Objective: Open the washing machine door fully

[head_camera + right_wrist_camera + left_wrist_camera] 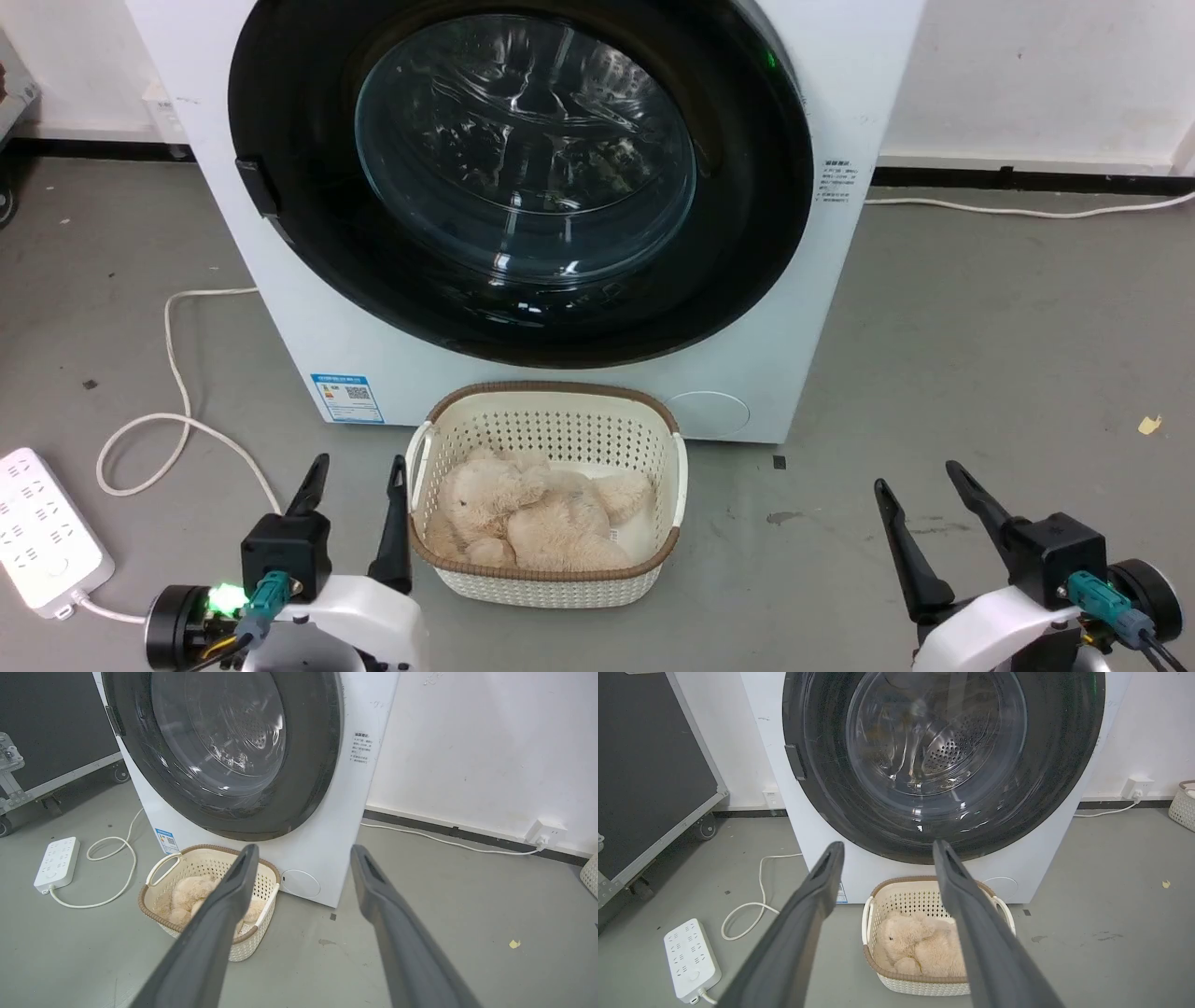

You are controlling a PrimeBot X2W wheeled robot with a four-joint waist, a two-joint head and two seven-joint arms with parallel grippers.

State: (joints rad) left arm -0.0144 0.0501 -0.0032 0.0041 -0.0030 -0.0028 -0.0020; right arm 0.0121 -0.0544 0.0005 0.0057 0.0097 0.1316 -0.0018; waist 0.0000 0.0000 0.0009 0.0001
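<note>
The washing machine (308,308) (817,830) (336,826) is a big white front-loader standing before me. Its door (299,112) (1064,765) (308,765), a large glossy black disc with a domed glass centre, lies flat against the front. A small black handle tab (257,187) (795,761) (114,720) sits on the door's left edge. My left gripper (359,471) (885,847) is open at the lower left, well short of the machine. At the lower right my right gripper (920,476) (303,849) is also open. Both hold nothing.
A cream perforated basket (560,579) (924,987) (156,905) with a beige plush toy (532,513) stands on the floor right before the machine. A white power strip (42,532) (689,959) (56,863) and its looped cable (177,392) lie at the left. A black wheeled case (649,765) stands further left.
</note>
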